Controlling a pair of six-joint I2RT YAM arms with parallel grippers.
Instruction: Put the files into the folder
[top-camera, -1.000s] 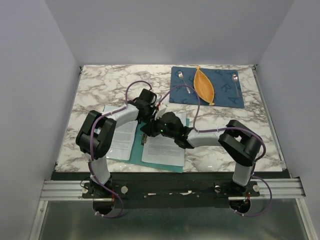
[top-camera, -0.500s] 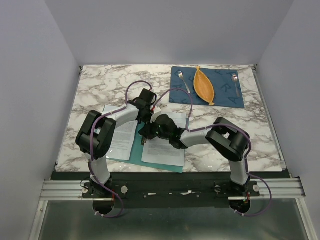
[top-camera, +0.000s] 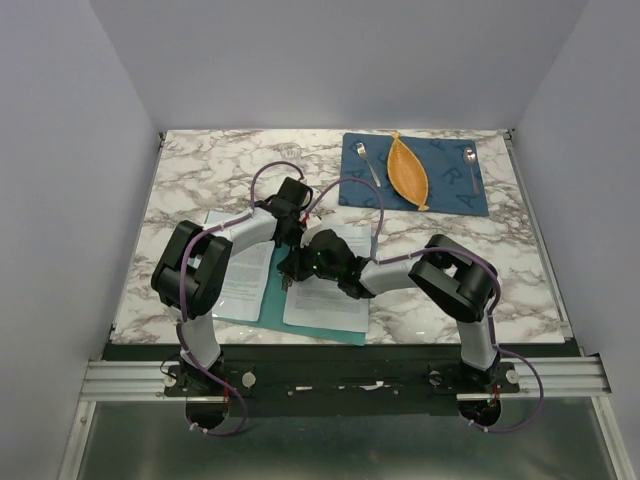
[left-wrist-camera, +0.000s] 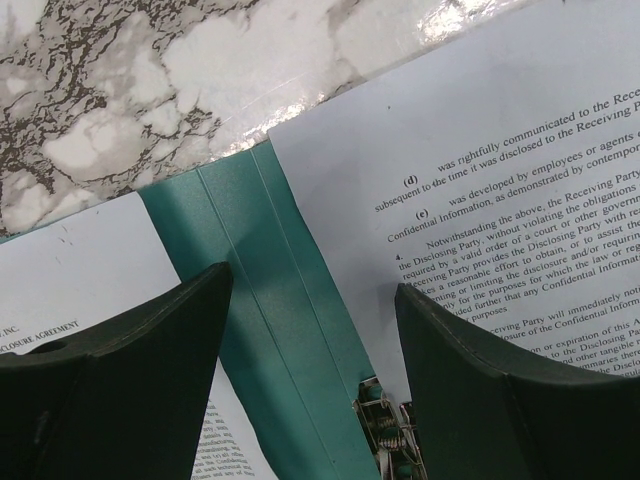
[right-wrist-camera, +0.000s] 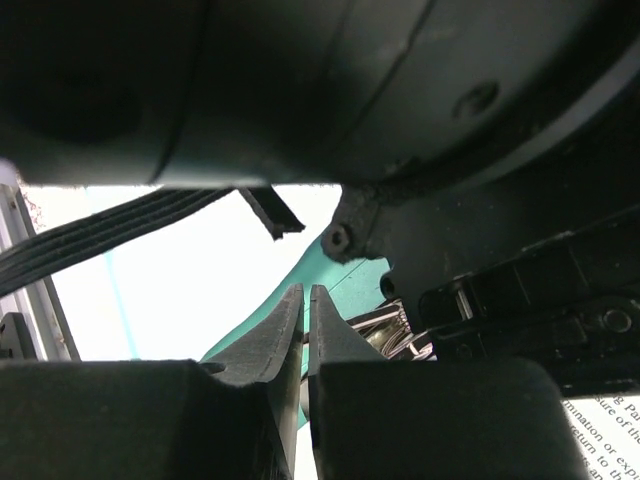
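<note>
Two jaws on your L gripper (left-wrist-camera: 312, 290) are spread wide. They hang right over the green middle strip of the folder (left-wrist-camera: 285, 340), w/ one finger (left-wrist-camera: 120, 380) above the sheet on one side & the other above the sheet on the other side. You can't tell from the wrist cam if they touch the paper. Just by that other finger sits the small metal clip (left-wrist-camera: 385, 425), on the green strip.

Your R gripper (right-wrist-camera: 305, 300) has its jaws pressed together, w/ only a thin slit btw them. You can't tell if anything is pinched in there. The tips point at a bit of green folder, & the shiny clip is just beside them. A big dark arm part fills most of the R wrist cam.

The files (top-camera: 328, 290) are 2 white sheets w/ small black print. They lie flat on the open folder, one on each half, w/ green showing btw them & along the near edge. In the top cam both grippers meet over that middle strip, very near each other, the L one farther back.

The folder lies on the marble table (top-camera: 200, 180), toward the near left. Far back on the right is a dark blue mat (top-camera: 445, 190) w/ a yellow leaf-shaped dish (top-camera: 408, 170) & a fork & a spoon on it, well apart from the folder.
</note>
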